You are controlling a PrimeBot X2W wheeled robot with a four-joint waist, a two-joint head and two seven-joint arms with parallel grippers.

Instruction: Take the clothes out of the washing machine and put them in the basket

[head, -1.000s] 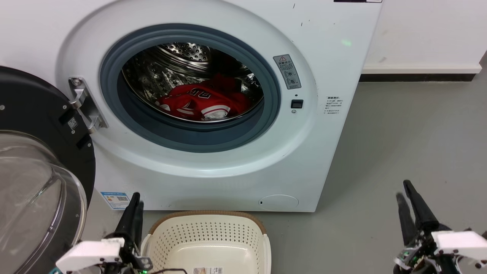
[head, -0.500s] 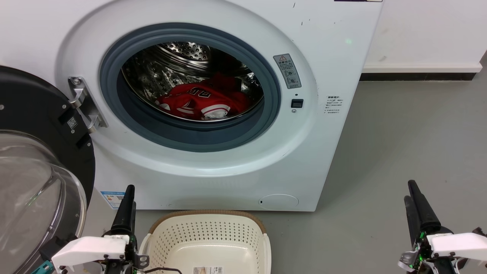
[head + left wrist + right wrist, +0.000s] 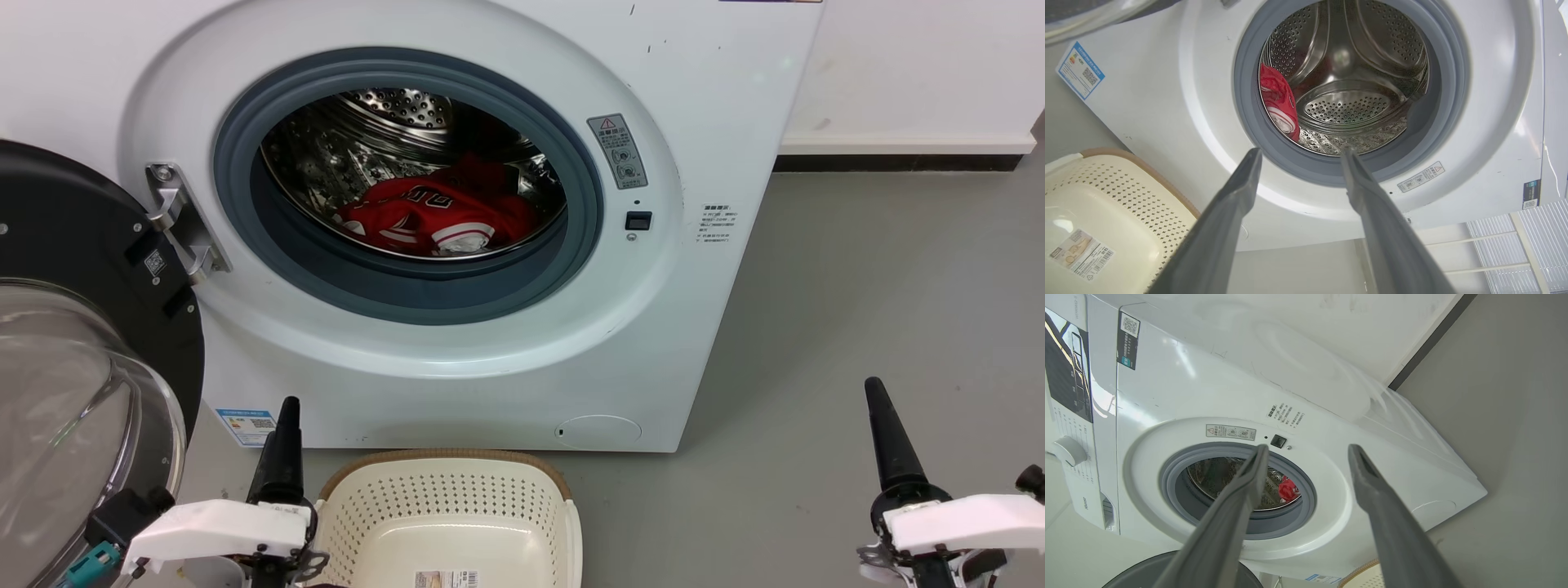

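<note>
**Head view: clothes still lying in the drum**

The clothes (image 3: 433, 214) are lying at six o'clock inside the washing machine (image 3: 457, 359); the basket (image 3: 445, 454) is waiting below. The left claw (image 3: 1300, 155) and right claw (image 3: 1308, 447), both spread apart, are merely rolling edge-on: no reach is starting yet.

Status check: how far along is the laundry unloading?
Done: the door of the washing machine stands open. In hand: nothing; the left tool and right tool are both open and empty, low before the machine. Left: the red clothes lie in the drum, and the basket holds none.
</note>
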